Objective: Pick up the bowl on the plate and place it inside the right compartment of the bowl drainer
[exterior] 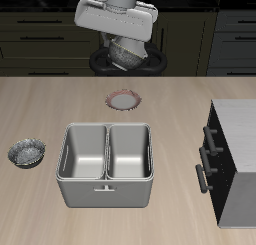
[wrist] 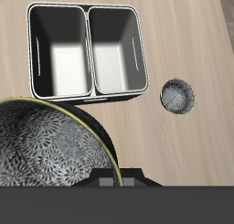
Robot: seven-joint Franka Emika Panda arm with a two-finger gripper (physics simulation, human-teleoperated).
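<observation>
The wooden desk [exterior: 50, 104] carries everything; at its one side stands a dark cabinet [exterior: 232, 159] with bar handles, its grey top facing up. Near the desk's front edge sits the bowl drainer [exterior: 106, 193], a grey metal tub with a central wall and a small handle on its front; both wells show bare grey floors in the wrist view, the right compartment [exterior: 84, 152] among them. Above the back of the desk hangs the arm's pincer [exterior: 126, 55], raised well clear of the surface and gripping the bowl [exterior: 128, 51], which is tilted so that its speckled outside faces forward; in the wrist view that bowl [wrist: 46, 145] fills the lower left of the frame close to the camera, its rim pale yellow-green. Below it lies the plate [exterior: 124, 99], white with a reddish-brown rim, nothing resting on it. A second speckled bowl [exterior: 27, 152] sits on the desk beside the drainer, apart from it.
</observation>
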